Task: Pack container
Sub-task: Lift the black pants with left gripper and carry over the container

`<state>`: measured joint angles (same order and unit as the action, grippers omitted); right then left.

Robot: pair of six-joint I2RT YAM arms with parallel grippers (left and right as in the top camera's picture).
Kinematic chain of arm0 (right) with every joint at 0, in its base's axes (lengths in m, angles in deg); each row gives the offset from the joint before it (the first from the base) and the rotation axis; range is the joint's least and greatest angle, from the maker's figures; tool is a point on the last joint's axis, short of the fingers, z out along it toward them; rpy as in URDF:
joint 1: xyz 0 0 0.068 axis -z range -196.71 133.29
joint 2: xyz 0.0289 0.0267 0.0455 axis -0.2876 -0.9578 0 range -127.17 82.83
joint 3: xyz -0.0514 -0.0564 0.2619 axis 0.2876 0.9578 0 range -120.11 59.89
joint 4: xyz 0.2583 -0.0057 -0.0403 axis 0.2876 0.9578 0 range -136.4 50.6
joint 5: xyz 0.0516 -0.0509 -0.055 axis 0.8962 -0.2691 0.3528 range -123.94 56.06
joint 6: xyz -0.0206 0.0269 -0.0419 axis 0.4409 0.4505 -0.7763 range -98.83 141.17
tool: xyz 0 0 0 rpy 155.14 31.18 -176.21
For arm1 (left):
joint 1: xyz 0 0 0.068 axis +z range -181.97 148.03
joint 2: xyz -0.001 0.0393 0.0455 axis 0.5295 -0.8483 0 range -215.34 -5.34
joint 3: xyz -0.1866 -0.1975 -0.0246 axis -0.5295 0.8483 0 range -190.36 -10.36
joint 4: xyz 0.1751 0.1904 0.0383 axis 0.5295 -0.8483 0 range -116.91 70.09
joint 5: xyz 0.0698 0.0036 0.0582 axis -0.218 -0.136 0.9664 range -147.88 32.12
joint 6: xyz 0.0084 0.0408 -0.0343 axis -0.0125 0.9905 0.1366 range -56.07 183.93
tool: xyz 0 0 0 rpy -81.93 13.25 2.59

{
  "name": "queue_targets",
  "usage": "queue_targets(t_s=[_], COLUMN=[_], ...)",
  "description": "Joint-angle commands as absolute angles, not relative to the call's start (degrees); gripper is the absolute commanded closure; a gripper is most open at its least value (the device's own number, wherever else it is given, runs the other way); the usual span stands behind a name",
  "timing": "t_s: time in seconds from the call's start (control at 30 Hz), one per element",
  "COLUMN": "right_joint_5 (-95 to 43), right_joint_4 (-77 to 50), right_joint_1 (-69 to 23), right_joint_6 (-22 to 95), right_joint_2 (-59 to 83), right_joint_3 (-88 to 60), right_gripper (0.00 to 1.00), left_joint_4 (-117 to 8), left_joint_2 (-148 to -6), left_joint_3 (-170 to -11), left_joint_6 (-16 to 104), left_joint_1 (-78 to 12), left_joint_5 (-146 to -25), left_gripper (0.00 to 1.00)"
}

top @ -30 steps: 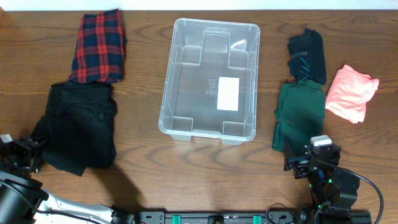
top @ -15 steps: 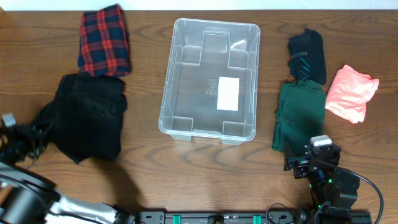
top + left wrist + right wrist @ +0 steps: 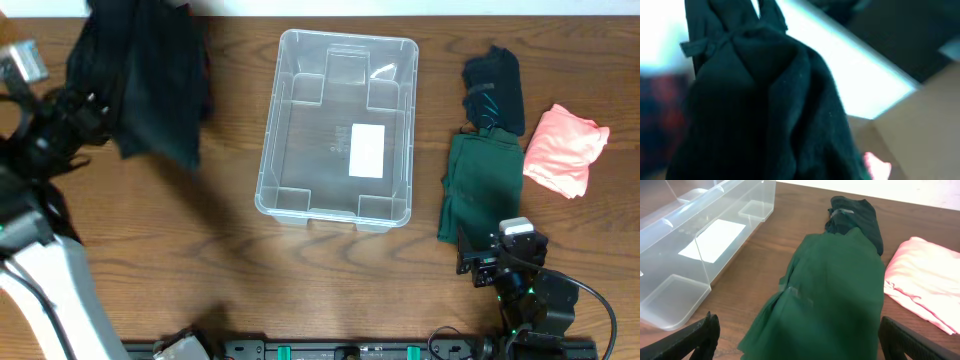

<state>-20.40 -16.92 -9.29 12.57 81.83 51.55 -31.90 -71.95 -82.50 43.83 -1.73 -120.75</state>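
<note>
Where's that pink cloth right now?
Overhead, the pink cloth lies at the far right, just right of the green garment.

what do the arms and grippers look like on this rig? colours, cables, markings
The left arm has a white lower link, a black wrist and left gripper, and a grey block. The right arm is black, with a light grey block at its wrist and a thin black cable looping off the side. The right gripper has black fingers. No readable markings.
</note>
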Motion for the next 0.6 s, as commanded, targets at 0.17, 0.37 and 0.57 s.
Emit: queue_targets(t_s=[0.17, 0.37, 0.57], right_joint_5=[-20.0, -20.0, -20.0], right_joint_4=[-16.9, -16.9, -16.9], right_joint_1=[-9.6, -9.6, -9.6], right_joint_6=[12.5, 12.5, 12.5], right_joint_2=[82.0, 82.0, 82.0], right_joint_3=[51.7, 51.7, 51.7], right_gripper=[0.01, 0.01, 0.01], left_joint_4=[-25.8, -24.5, -17.8], left_joint_2=[-65.9, -71.6, -81.0], left_joint_3=[-85.1, -85.0, -84.9], left_joint_6=[27.3, 24.1, 19.6], left_joint_1=[-21.1, -34.7, -42.9], left_joint_5=[-106.0, -97.2, -92.4], left_gripper=[0.94, 0.94, 0.94])
